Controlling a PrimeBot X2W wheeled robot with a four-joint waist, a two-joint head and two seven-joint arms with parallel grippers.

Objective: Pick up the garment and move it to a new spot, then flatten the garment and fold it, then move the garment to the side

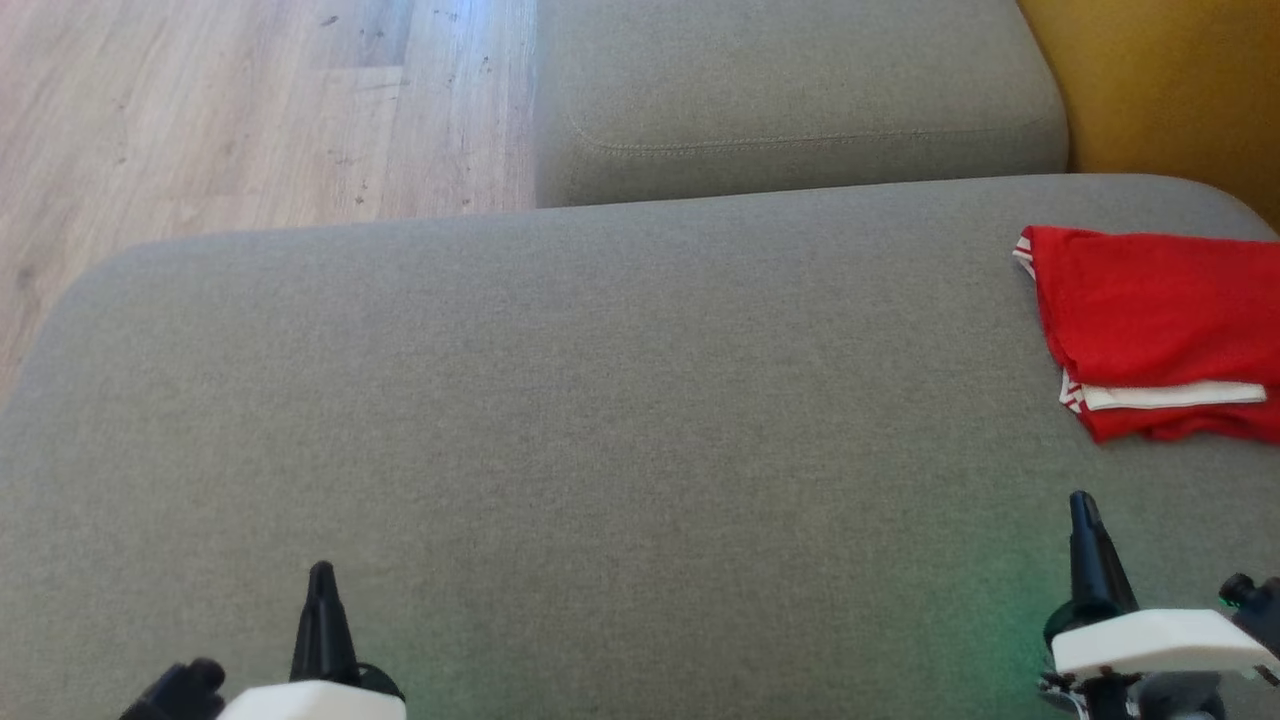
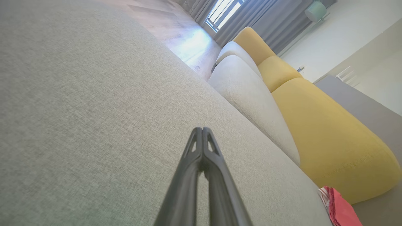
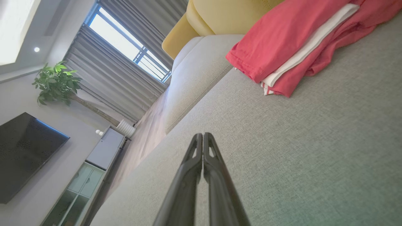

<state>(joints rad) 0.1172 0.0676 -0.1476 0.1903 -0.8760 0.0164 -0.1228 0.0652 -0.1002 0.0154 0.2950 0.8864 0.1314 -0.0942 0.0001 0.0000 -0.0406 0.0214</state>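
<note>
A red garment (image 1: pixel 1150 320) with white trim lies folded at the right edge of the grey sofa seat (image 1: pixel 600 420). In the right wrist view the garment (image 3: pixel 282 47) lies ahead and to the right of the fingers; in the left wrist view a corner of the garment (image 2: pixel 340 208) shows at the lower right. My left gripper (image 1: pixel 321 575) stands shut and empty at the lower left, far from the cloth. My right gripper (image 1: pixel 1082 503) is shut and empty at the lower right, a short way in front of the garment, not touching it.
A second grey cushion (image 1: pixel 790 90) lies behind the seat, with a yellow backrest (image 1: pixel 1160 70) at the far right. Wood floor (image 1: pixel 250 110) runs along the far left. In the right wrist view a TV (image 3: pixel 25 150), a cabinet (image 3: pixel 94 163) and a plant (image 3: pixel 56 83) stand across the room.
</note>
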